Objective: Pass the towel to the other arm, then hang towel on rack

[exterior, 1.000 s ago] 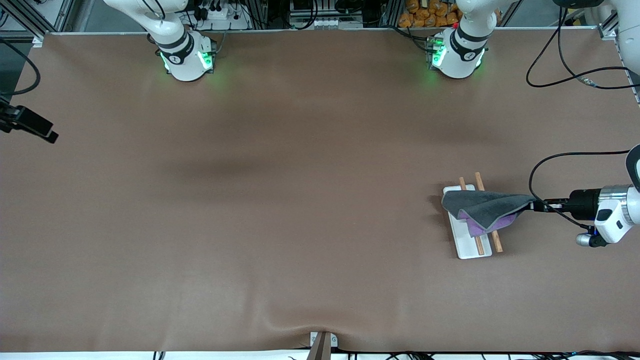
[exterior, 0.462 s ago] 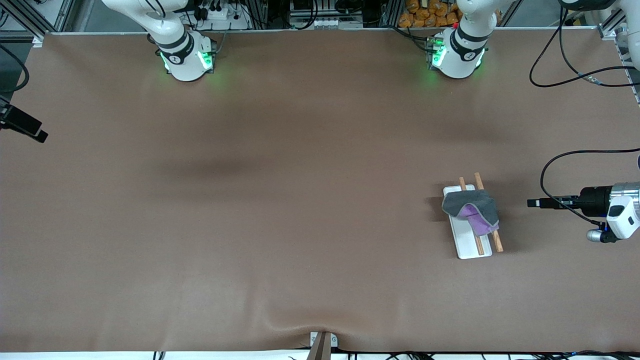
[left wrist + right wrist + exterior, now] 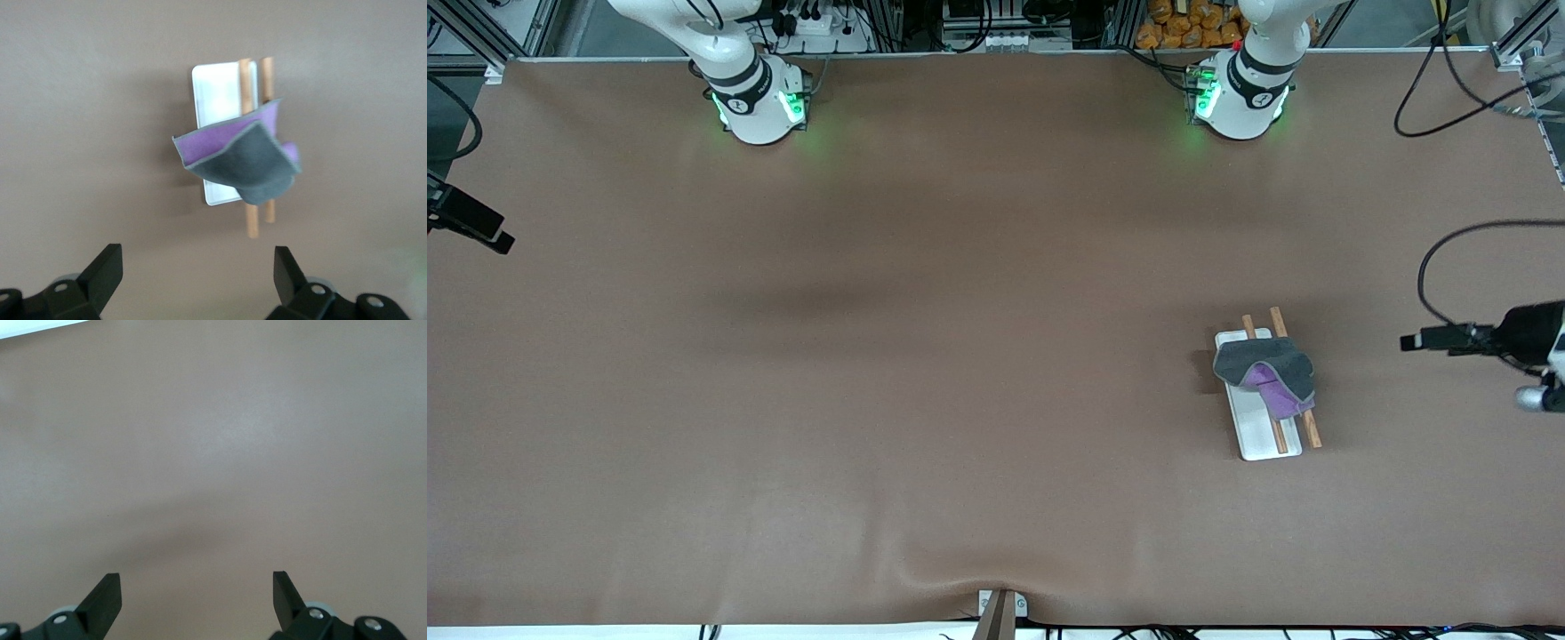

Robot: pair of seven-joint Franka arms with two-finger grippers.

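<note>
Towel draped on the rack, toward the left arm's end of the table.

The towel (image 3: 1264, 372) hangs bunched over both brown rods, dark grey face outward, purple face showing in a fold. The rack (image 3: 1261, 433) rests flat on the table: a white tray base with two parallel rods running along it.

The towel (image 3: 1266, 373) hides the rack's (image 3: 1258, 433) crosspiece.

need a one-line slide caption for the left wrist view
Towel draped over the rack rods, left gripper open and clear of it.
</note>
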